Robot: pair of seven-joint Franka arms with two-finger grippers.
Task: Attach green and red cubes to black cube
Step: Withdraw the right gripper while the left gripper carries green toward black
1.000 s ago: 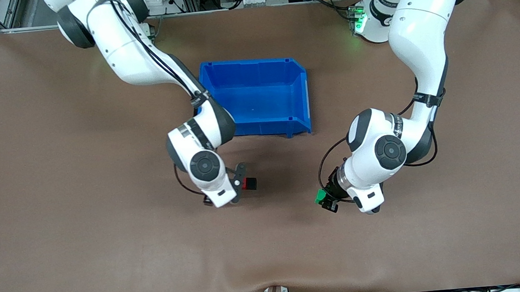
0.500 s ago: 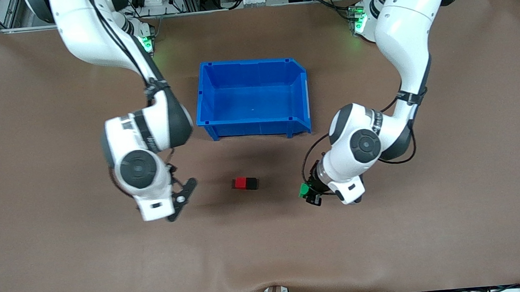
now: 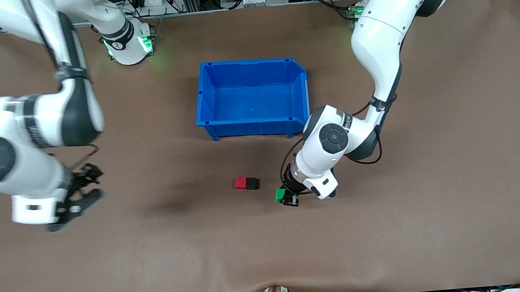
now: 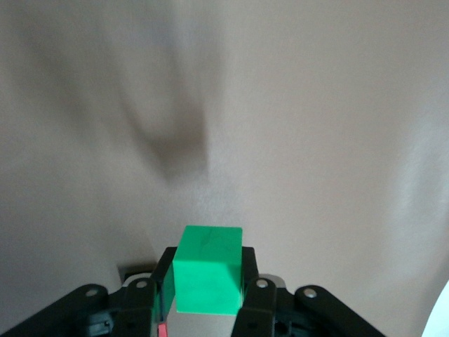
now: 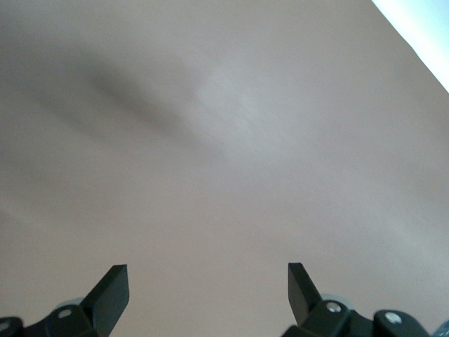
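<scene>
Nearest the front camera, our left gripper [image 3: 286,198] is hanging over the brown table [image 3: 388,238], its fingers [image 4: 165,281] clamped on the green cube [image 3: 281,195]. In the left wrist view the green cube [image 4: 208,270] is sitting squarely between the two black fingers, with bare tabletop spreading out ahead of it. We are carrying it just beside the joined pair of cubes, toward the left arm's end of the table from them, and not touching them.

A little farther from the camera, the red cube [image 3: 240,183] and the black cube [image 3: 252,183] are resting on the table, pressed side by side, the black one toward the left arm's end.

Toward the right arm's end of the table, our right gripper [image 3: 80,195] is hovering over bare table with its jaws spread wide and holding nothing; the right wrist view shows both fingertips [image 5: 112,288] well apart.

Farthest from the camera, the blue bin [image 3: 258,125] is standing on the table, just past the cube pair.
</scene>
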